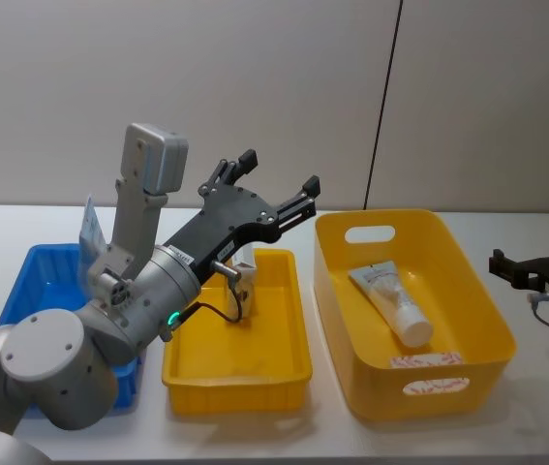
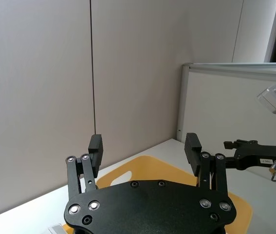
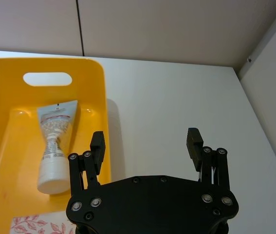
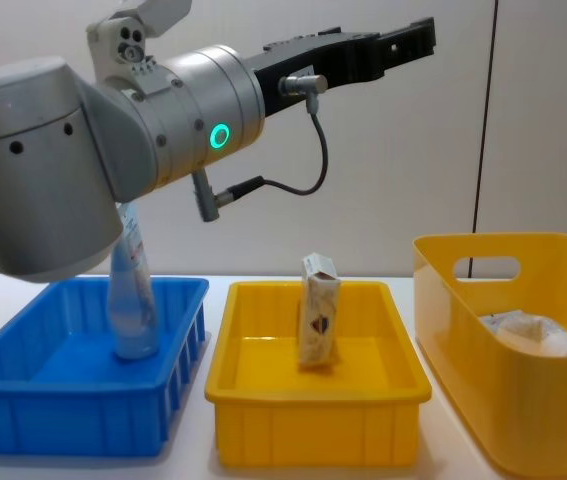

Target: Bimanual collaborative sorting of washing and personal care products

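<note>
A small white carton [image 4: 318,325] with an orange-red pattern stands upright in the shallow yellow tray [image 4: 313,430]; it also shows behind my left arm as the carton [image 1: 243,276]. A translucent pouch [image 4: 133,300] stands in the blue bin [image 4: 63,425]. A white tube [image 1: 395,302] lies in the deep yellow basket [image 1: 468,310], and the right wrist view has this tube [image 3: 54,141] at its left. My left gripper [image 1: 278,170] hangs open and empty high above the tray, well clear of the carton. My right gripper [image 3: 146,141] is open and empty over bare table just right of the basket.
The three containers sit side by side: blue bin [image 1: 22,291] on the left, yellow tray [image 1: 284,373] in the middle, basket on the right. A grey wall stands behind the white table [image 1: 535,387]. My left arm's body covers part of the blue bin.
</note>
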